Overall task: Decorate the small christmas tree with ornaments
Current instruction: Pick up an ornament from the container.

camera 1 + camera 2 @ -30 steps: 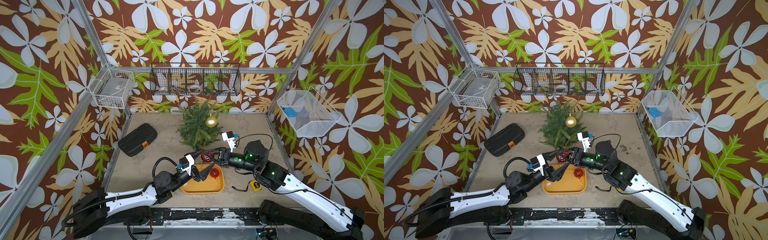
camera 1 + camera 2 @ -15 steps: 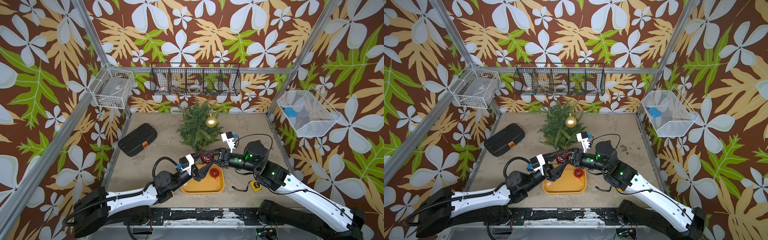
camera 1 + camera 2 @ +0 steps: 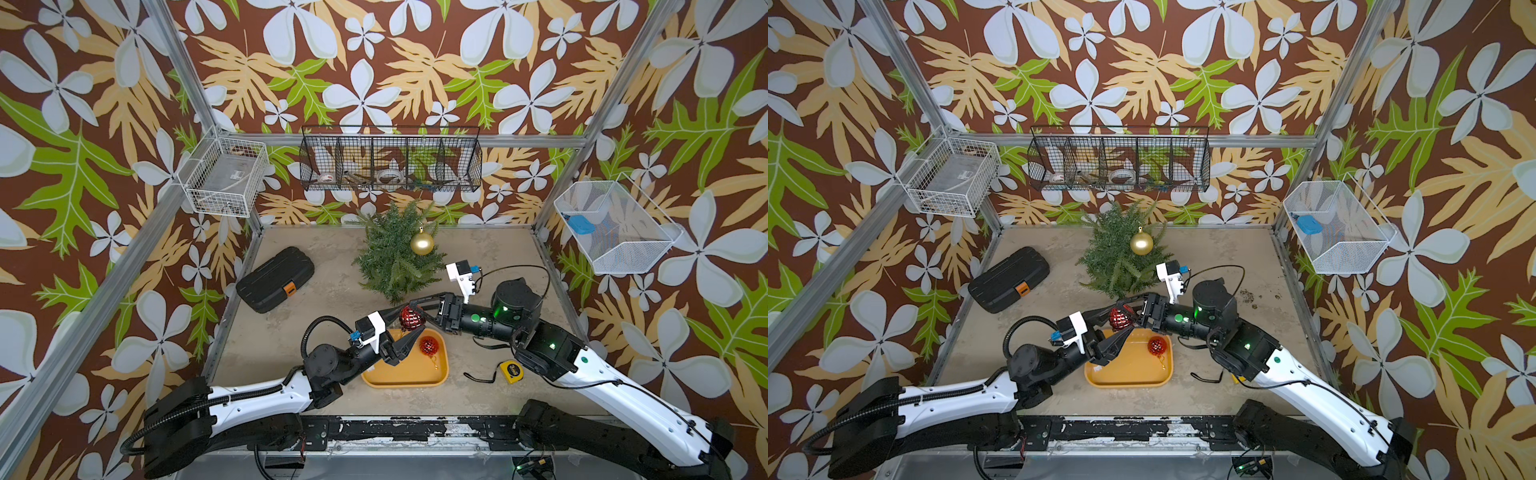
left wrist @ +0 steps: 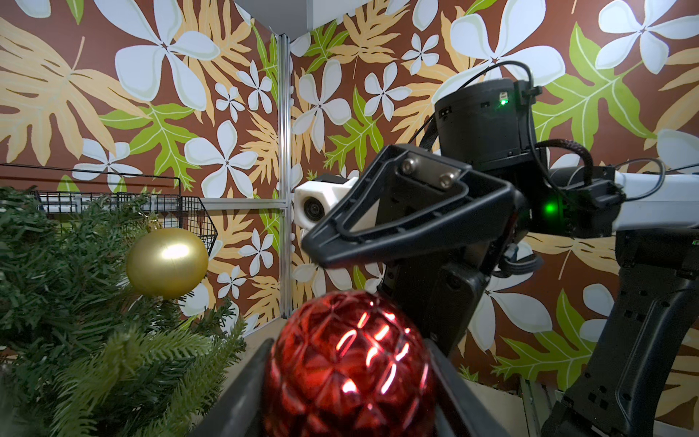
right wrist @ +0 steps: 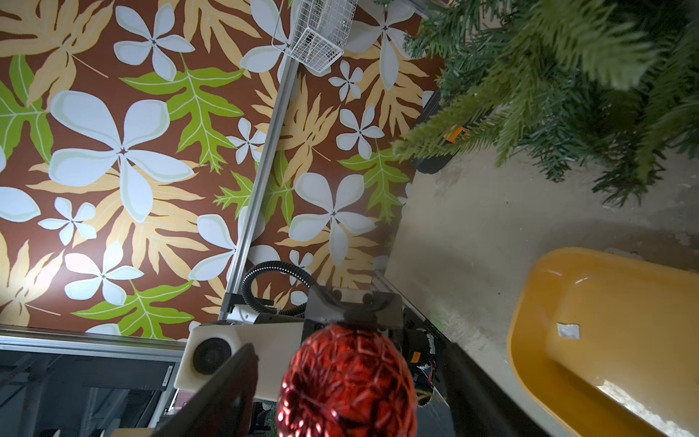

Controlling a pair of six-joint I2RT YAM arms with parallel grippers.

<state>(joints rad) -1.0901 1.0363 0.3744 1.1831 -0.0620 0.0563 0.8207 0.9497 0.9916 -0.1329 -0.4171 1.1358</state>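
Left pincer (image 3: 409, 323) is clamping a faceted red ornament (image 4: 350, 363) above the far edge of the yellow tray (image 3: 399, 374), near the small christmas tree (image 3: 386, 257). The right pincer (image 5: 347, 344) is standing apart around it, its gaps showing in the right wrist view. A second red ornament (image 3: 429, 345) is lying in the glossy tray. A smooth gold ornament (image 3: 422, 244) is hanging among bushy fronds.

You have a red faceted bauble (image 3: 411, 318), its facets catching pale pink glints, and a second red bauble (image 3: 429, 345), glittery. The tray (image 3: 399, 374) is mustard yellow, the gold bauble (image 3: 422, 243) smooth and shiny, the tree (image 3: 386, 262) dark green. The case (image 3: 275, 279) is black with an orange latch. Your wallpaper (image 3: 374, 62) is brown, with white flowers and tan and lime leaves.
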